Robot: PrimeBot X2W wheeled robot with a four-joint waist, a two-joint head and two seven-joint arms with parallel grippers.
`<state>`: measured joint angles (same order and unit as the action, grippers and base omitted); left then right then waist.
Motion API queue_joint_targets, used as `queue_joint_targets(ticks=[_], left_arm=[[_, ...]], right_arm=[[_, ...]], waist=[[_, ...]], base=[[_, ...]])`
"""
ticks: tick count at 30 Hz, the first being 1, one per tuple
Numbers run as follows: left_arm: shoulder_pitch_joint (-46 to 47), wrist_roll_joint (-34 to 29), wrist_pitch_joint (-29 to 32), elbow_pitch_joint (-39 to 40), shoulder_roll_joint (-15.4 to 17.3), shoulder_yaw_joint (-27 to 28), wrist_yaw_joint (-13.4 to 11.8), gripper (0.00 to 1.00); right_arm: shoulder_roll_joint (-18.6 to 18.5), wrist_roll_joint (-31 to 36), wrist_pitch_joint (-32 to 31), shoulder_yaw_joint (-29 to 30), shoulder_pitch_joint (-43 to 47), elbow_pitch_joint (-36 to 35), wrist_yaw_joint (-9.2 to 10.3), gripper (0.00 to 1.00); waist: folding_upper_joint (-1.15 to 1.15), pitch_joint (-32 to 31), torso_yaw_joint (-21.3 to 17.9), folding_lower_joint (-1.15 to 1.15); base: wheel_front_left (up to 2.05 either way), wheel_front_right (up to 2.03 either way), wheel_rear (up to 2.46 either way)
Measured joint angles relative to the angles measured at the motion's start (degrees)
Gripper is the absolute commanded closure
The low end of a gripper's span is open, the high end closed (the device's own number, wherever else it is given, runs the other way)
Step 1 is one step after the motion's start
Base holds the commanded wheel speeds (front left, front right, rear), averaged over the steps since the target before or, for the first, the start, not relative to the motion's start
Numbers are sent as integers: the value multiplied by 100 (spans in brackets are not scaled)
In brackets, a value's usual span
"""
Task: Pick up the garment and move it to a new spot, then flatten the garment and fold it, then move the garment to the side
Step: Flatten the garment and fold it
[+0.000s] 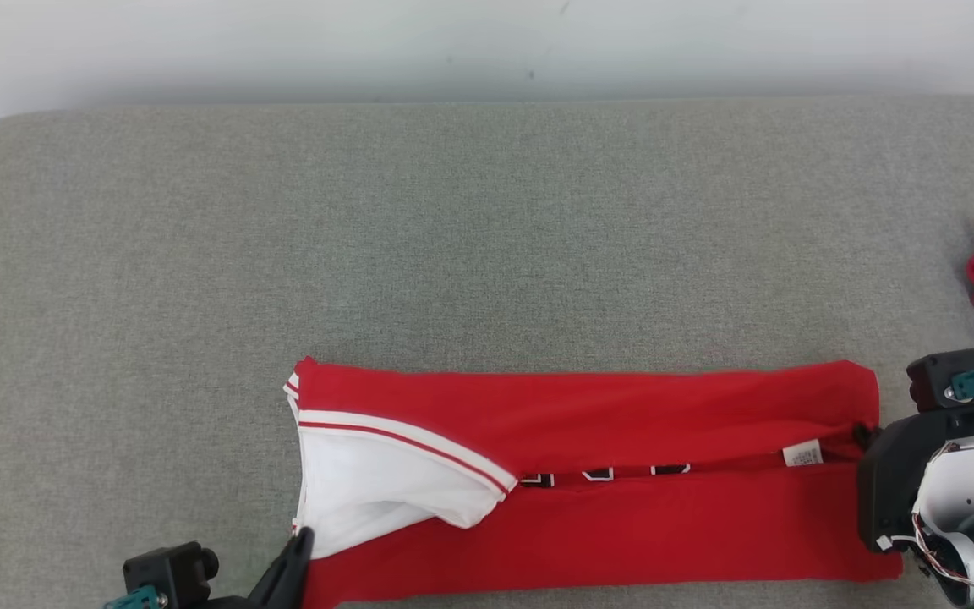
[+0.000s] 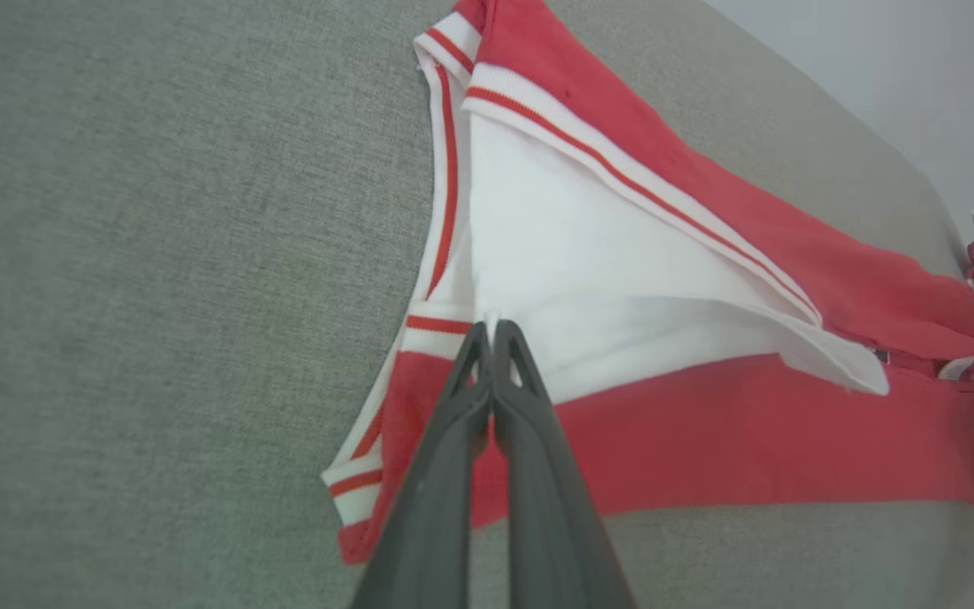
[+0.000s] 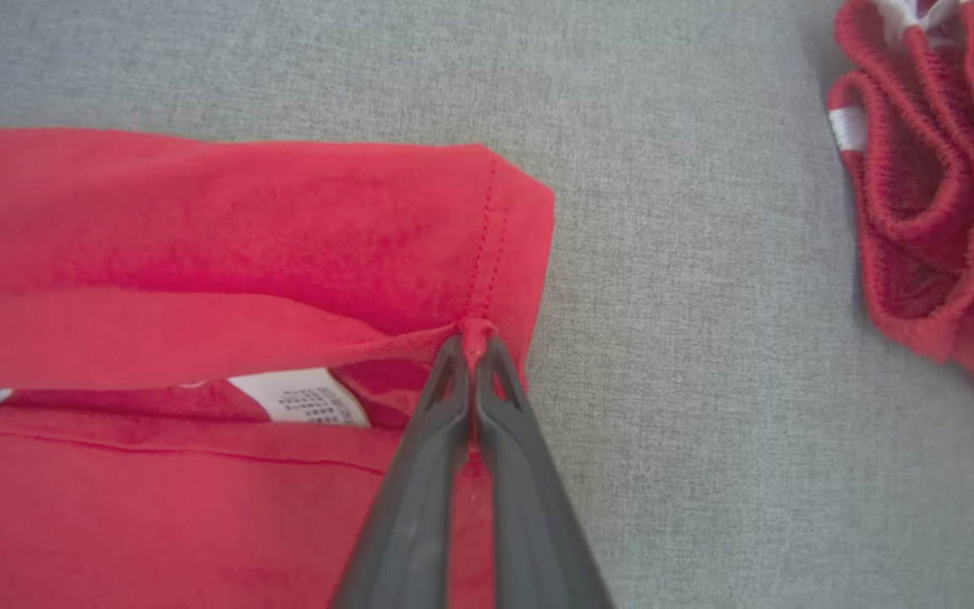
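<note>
Red garment (image 1: 605, 507) lies as a long folded strip on the near part of the grey cloth table (image 1: 487, 237). I've got lots of free table beyond it & to its left, less on the right. Left fingers (image 2: 445, 474) are closed, pinching the white fabric by the striped trim at the strip's left end. Right fingers (image 3: 424, 474) are closed on a nip of hem at the right end. Care label (image 3: 301, 396) pokes out of the centre gap nr the right fingers, but the print's too small for me to read. Black/white lettering (image 1: 601, 475) in that gap is mostly covered, so I can't read it. Head cam gives me the whole strip, and right wrist cam shows the hem stitching. A 2nd bunched red garment (image 3: 927, 169) sits apart by the table's right edge.
</note>
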<state>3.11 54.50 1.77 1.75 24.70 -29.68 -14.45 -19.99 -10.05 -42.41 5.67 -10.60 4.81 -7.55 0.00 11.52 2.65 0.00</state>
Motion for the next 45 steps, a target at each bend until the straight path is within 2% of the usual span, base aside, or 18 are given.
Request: queue_joint_targets(ticks=[1, 4, 8, 13, 17, 20, 24, 27, 32, 45], left_arm=[[15, -65, -19, -57, 4, 0, -36, 0], [36, -197, -42, -187, 77, -36, -122, 0], [41, -328, -167, -240, 136, -70, -118, 0], [74, -658, -703, -315, 146, -52, -68, 0], [200, -1094, -1382, -470, 134, 15, -91, 0], [289, -1254, -1636, -497, -148, 291, -31, 0], [339, -2006, -1667, -309, -506, 831, 65, 0], [290, -2639, -1681, -225, -775, 1169, 240, 0], [141, -3328, -1681, -343, -1162, 1570, 538, 0], [-79, -4038, -1681, -844, -1734, 2354, 1151, 0]], right_arm=[[56, -2, -29, 89, 14, 20, 0, 0], [196, 45, -2, 330, 118, -78, 0, 0], [397, 105, 177, 692, 242, -277, 0, 0], [902, 56, 559, 1169, 544, -550, 0, 0], [1360, -165, 778, 1433, 703, -730, 0, 0], [1514, -220, 924, 1544, 738, -759, 0, 0], [1631, -271, 1115, 1621, 731, -680, 0, 0], [1663, -265, 1210, 1700, 656, -554, 0, 0], [1692, -96, 1295, 1806, 372, -208, 0, 0], [1702, 516, 1007, 1876, 21, 483, 0, 0]], waist=[[0, -7, 3, 0], [0, -41, 17, 0], [0, -92, 41, 0], [0, -196, 91, 0], [0, -264, 112, 0], [1, -296, 123, 0], [0, -316, 125, 0], [0, -311, 113, 0], [0, -268, 89, 0], [1, -161, 157, 0]], base=[[0, 0, 0], [0, 0, 0], [0, 0, 0], [0, 0, 0], [0, 0, 0], [0, 0, 0], [0, 0, 0], [0, 0, 0], [0, 0, 0], [0, 0, 0]])
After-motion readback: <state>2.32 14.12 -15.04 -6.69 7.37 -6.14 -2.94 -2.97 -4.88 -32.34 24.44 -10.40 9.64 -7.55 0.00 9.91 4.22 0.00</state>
